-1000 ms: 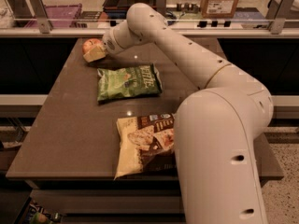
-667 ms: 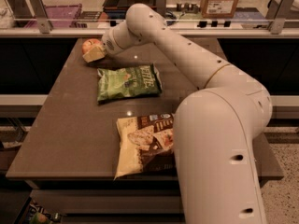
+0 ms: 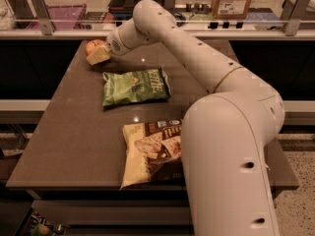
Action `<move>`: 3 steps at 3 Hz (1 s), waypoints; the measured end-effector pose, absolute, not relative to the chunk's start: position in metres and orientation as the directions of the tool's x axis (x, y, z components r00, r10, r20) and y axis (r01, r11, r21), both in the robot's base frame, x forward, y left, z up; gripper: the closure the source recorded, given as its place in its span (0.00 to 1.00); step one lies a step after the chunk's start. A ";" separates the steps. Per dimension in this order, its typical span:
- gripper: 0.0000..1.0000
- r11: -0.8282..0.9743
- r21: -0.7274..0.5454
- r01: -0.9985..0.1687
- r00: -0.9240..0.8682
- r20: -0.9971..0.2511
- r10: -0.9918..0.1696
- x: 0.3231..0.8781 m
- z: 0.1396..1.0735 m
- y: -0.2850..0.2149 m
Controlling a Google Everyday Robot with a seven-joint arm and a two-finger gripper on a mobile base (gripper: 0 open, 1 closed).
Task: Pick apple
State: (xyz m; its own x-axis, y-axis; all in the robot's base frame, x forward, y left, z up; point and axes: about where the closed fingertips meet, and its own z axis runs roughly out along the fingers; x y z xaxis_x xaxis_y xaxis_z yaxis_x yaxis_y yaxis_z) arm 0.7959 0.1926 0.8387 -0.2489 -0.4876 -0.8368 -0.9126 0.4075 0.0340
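The apple point(image 3: 93, 46) is small, round and red-orange, at the far left corner of the dark table point(image 3: 74, 132). My gripper point(image 3: 95, 53) reaches it from the right at the end of the long white arm point(image 3: 197, 58). One pale finger point(image 3: 99, 56) lies against the apple's front, and the other finger is hidden behind it. The gripper looks shut on the apple, which sits at or just above the tabletop.
A green chip bag point(image 3: 135, 86) lies mid-table just in front of the gripper. A brown and yellow chip bag point(image 3: 150, 149) lies near the front edge, partly behind my arm's base point(image 3: 231, 171). A railing and bins point(image 3: 59, 14) stand behind the table.
The apple and the gripper have shifted very slightly up and to the left together. The chip bags have not moved.
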 end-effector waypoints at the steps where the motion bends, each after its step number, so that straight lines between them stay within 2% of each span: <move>1: 1.00 0.391 0.013 -0.920 -0.222 -0.840 -0.495 0.789 0.857 0.191; 3: 1.00 0.347 -0.033 -0.937 -0.150 -0.861 -0.486 0.777 0.899 0.181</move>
